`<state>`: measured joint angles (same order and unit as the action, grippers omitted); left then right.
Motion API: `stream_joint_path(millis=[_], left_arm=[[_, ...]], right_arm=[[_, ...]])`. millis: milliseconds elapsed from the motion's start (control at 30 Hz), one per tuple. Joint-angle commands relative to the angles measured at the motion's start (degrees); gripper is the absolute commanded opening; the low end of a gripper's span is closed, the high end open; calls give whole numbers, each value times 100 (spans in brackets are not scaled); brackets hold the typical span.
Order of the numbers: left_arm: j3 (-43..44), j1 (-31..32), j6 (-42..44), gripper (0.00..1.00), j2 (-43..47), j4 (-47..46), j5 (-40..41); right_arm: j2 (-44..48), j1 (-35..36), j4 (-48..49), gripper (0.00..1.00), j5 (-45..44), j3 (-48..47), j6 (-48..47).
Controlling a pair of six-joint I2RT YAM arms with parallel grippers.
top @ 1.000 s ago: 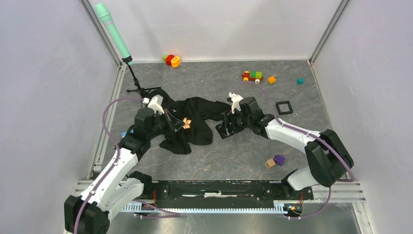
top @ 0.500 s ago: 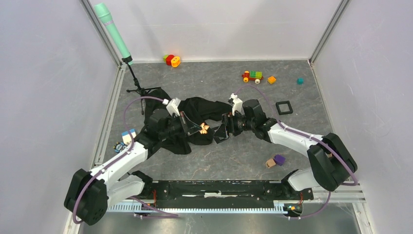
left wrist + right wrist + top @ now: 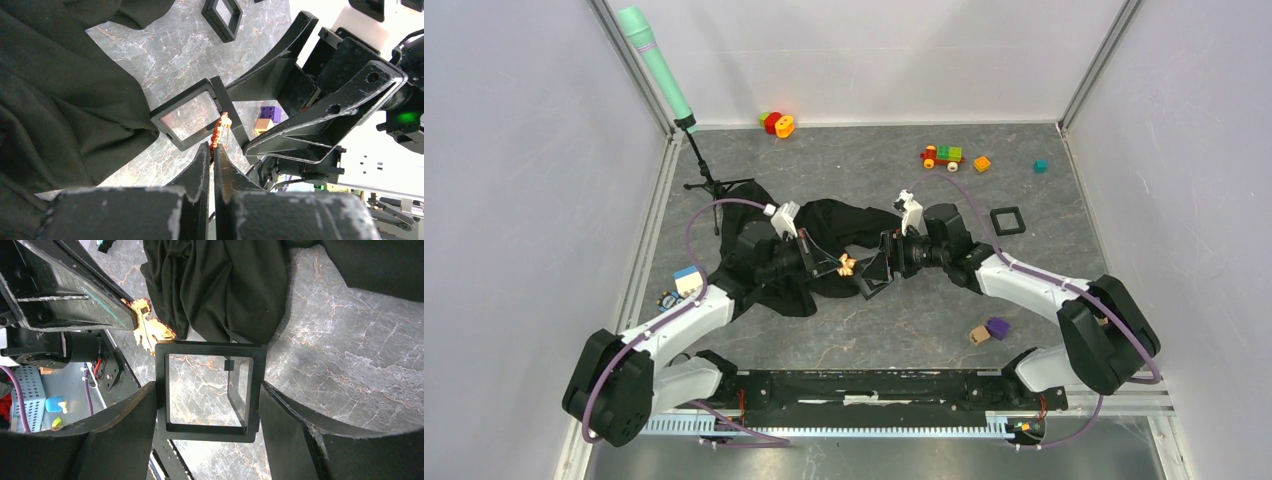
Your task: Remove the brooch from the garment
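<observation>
We see the garment (image 3: 225, 285) as matt black cloth, the table (image 3: 350, 355) as smooth grey marbled stone, the square frame (image 3: 210, 348) as black plastic around a clear glossy window, and the right gripper (image 3: 207, 390) as matt black plastic, scuffed pale.

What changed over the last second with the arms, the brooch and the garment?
The left end effector, shut on the brooch, carried it rightward from above the garment up to the black frame held in the right end effector, which edged left to meet it. Both grips held; the garment and the toy train stayed put.
</observation>
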<state>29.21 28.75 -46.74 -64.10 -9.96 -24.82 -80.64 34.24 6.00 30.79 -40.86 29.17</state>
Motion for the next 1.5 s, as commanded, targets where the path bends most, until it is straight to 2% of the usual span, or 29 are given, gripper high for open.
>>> stream_joint_path(millis=[0, 167, 333, 433, 533, 667, 700, 800, 900, 1000, 1133, 1200, 1367, 1467], left_arm=[[-99, 17, -113, 2, -4, -94, -59], [-172, 16, -91, 2, 27, -88, -111], [-131, 28, 532, 2, 213, 393, 253], [-304, 27, 802, 2, 555, 255, 526], [-451, 29, 421, 2, 640, -168, 438], [-201, 75, 228, 2, 41, -456, -128], [-114, 133, 393, 2, -21, -360, -99], [-83, 456, 1247, 2, 242, -123, 818], [-467, 680, 1980, 2, 887, -553, 1848], [-1079, 769, 2854, 2, 1416, -1636, 2268], [-1778, 865, 4316, 2, 1574, -3313, 1728], [-1904, 897, 5269, 2, 1433, -3676, 1275], [-2117, 1087, 6210, 2, 761, -4995, 1308], [-2063, 1218, 6787, 2, 463, -5270, 1252]], right_arm=[[212, -14, 278, 67, -114, -18, 89], [197, -35, 435, 66, -87, 65, 230], [320, -137, 1641, 66, 105, 727, 1225], [266, -138, 2014, 66, 203, 886, 1588], [188, -207, 2501, 66, 327, 1077, 1944], [52, -344, 3324, 63, 514, 1423, 2454], [37, -360, 3364, 63, 513, 1452, 2477], [38, -430, 3384, 62, 499, 1511, 2506], [23, -575, 3807, 63, 515, 1710, 2834], [-73, -688, 4211, 63, 681, 1808, 3131], [-331, -707, 4474, 63, 955, 1772, 3336], [-460, -717, 4790, 63, 1053, 1824, 3543], [-659, -734, 5362, 61, 1180, 1891, 3897], [-675, -735, 5245, 61, 1130, 1889, 3818]])
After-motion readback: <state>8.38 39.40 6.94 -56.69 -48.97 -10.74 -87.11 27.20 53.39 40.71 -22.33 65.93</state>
